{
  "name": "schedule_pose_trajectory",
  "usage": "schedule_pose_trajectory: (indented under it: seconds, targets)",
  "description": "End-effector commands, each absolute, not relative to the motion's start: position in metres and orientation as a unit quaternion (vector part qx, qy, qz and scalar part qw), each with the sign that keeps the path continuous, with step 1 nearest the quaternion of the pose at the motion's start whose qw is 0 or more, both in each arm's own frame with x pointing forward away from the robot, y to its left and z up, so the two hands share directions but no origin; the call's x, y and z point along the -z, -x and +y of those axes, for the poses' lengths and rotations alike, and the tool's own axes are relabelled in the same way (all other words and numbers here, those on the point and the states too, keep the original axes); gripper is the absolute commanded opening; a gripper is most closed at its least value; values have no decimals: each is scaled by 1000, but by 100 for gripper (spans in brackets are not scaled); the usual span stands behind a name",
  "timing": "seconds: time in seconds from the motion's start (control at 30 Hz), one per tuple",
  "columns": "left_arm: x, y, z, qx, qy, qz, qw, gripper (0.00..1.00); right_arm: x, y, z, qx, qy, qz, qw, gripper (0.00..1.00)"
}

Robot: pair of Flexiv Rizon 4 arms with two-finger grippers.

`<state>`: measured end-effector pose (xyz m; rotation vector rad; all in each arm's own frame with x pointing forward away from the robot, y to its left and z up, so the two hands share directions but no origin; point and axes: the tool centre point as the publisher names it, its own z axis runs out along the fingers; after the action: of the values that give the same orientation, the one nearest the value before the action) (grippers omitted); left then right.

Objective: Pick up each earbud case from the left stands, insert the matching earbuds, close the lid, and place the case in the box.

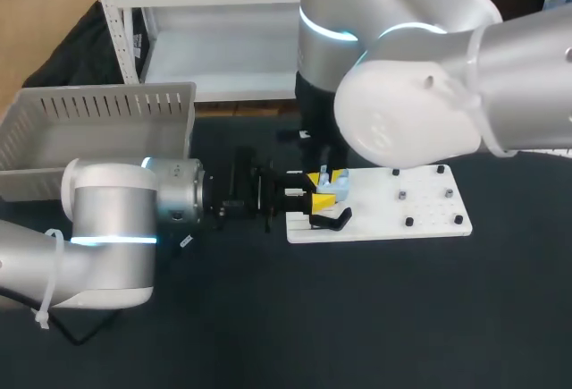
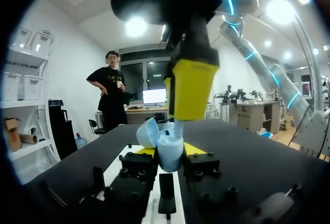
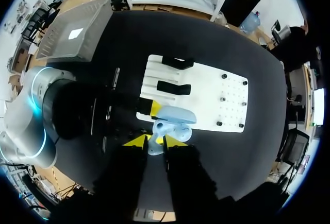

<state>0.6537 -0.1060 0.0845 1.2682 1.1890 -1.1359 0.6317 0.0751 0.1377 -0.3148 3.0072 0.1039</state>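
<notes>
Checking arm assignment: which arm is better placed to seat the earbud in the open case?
Right, probably. Its gripper is shut on a light blue earbud directly over the open earbud case, which the left gripper clamps from both sides, so the left arm is occupied.

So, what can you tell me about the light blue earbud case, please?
The earbud case is light blue and rounded, smooth plastic by its look. Its lid stands open, tilted back. It sits upright between the yellow tips of the left gripper, which press it from two sides, above the white board. The right gripper is at its open top, holding a small light blue piece, probably an earbud. Its inside is hidden.
</notes>
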Motion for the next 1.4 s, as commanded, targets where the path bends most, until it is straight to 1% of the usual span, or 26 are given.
schedule_pose_trajectory:
  seconds: [0.03,1.4]
  targets:
    - [-84,-653,-106,470,-525,494,510,0,-136,-633,77,-32,102,992,60,0]
    - [-84,-653,-106,470,-525,494,510,0,-128,-644,72,-37,89,993,70,0]
